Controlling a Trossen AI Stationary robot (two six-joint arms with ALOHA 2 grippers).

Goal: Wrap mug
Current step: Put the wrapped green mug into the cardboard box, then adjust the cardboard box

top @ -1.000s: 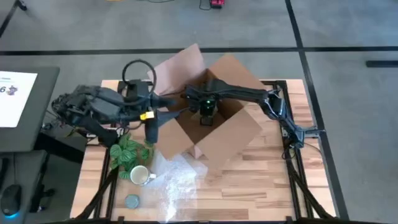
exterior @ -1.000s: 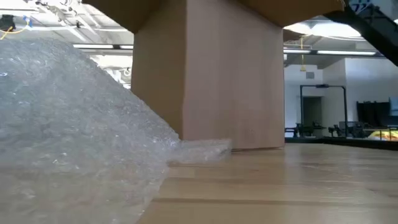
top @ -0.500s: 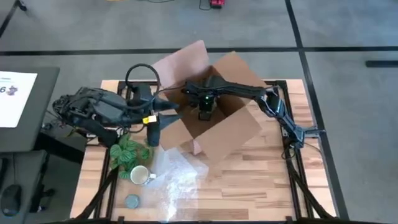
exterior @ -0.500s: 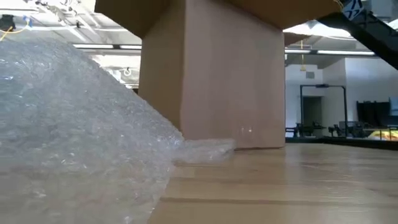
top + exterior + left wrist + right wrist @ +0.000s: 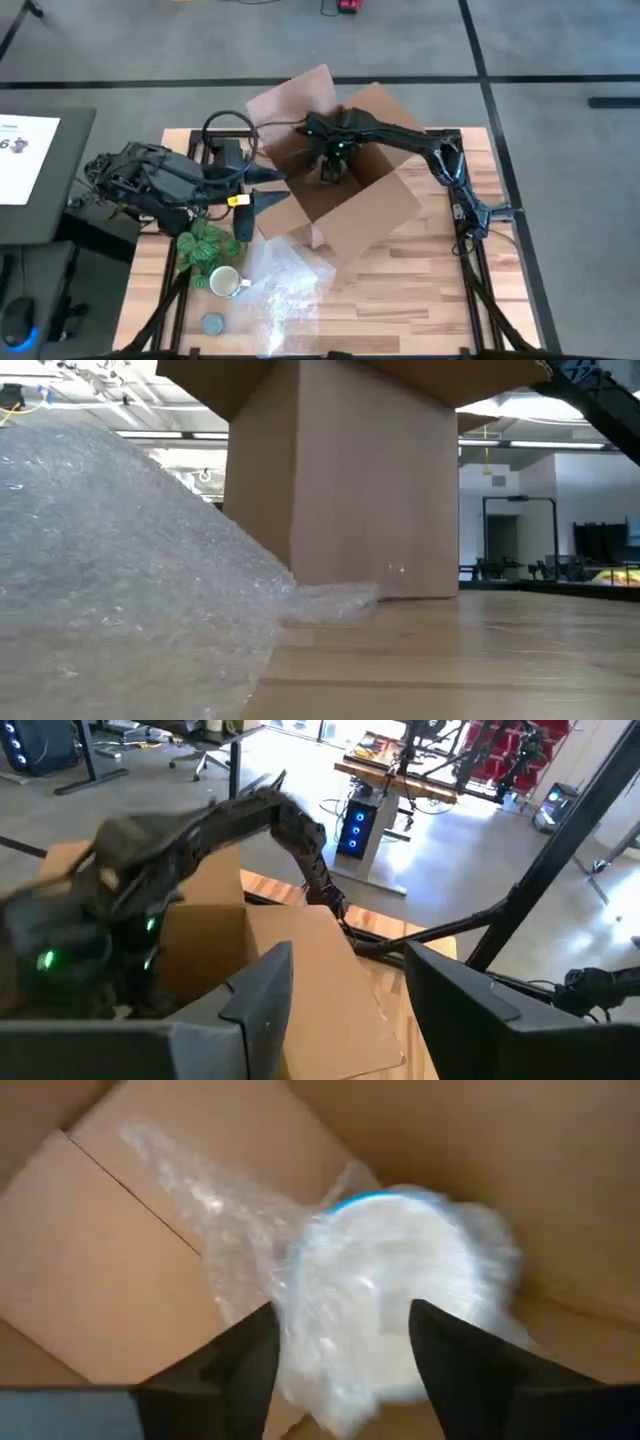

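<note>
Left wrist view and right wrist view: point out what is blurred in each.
Left wrist view: the right arm reaching over the cardboard box is motion-smeared. Right wrist view: the bubble-wrapped round item inside the box is soft and smeared.

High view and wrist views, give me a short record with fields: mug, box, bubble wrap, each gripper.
mug: upright on the table's near left, unwrapped, beside the bubble wrap
box: open cardboard, mid-table, flaps up
box contents: a bundle wrapped in bubble wrap, pale with a blue rim
bubble wrap: loose sheet on the table in front of the box
left gripper: open, empty, at the box's left side
right gripper: open, inside the box, over the bundle
</note>
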